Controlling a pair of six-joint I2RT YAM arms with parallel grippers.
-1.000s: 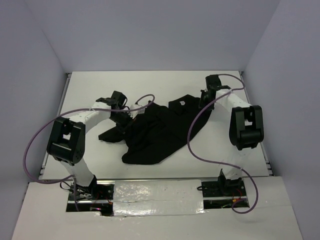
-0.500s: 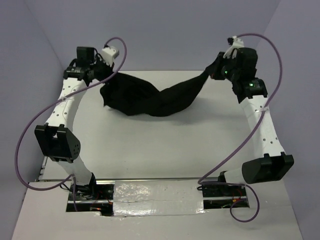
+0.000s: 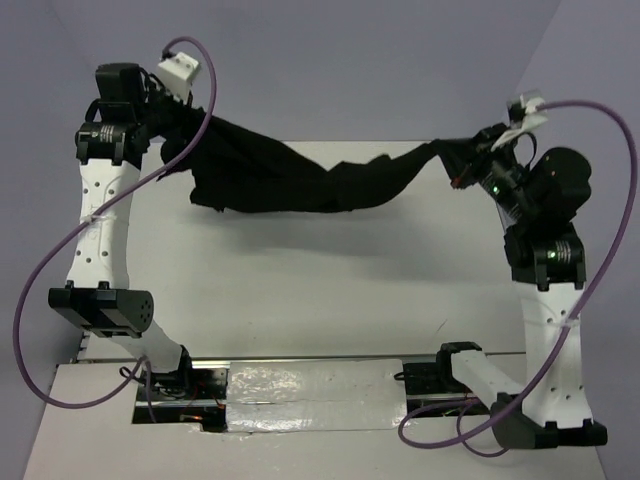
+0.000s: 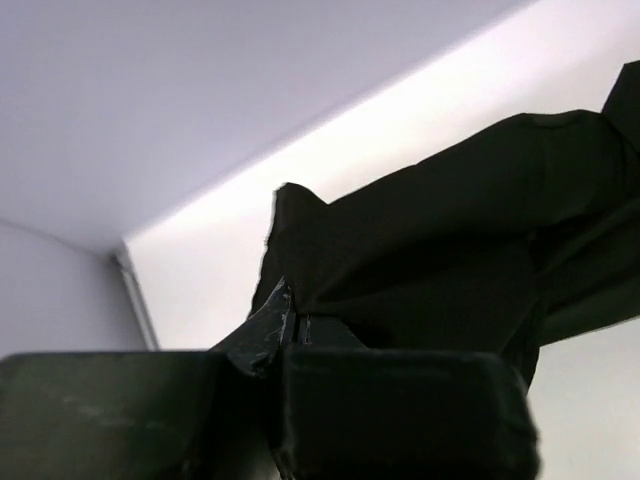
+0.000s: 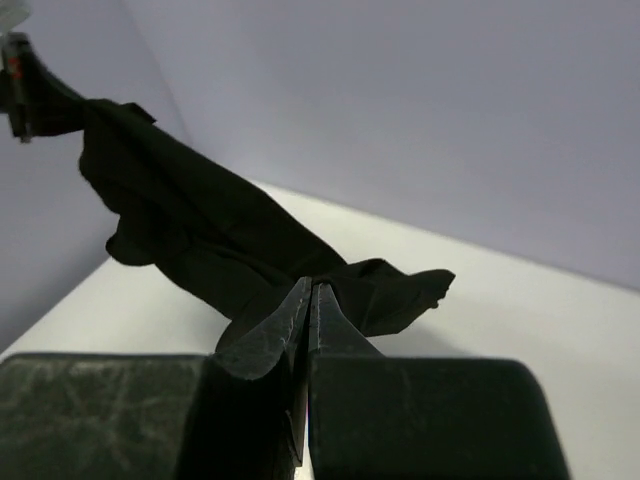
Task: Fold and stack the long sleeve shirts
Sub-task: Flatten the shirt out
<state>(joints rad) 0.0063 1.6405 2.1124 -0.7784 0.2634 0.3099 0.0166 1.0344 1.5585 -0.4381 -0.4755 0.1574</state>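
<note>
Above the white table, the black long sleeve shirt hangs stretched between both raised arms, sagging at mid-span (apparently clear of the surface). The left gripper is clamped on one bunched end; the right gripper is pinched tight on the other.
</note>
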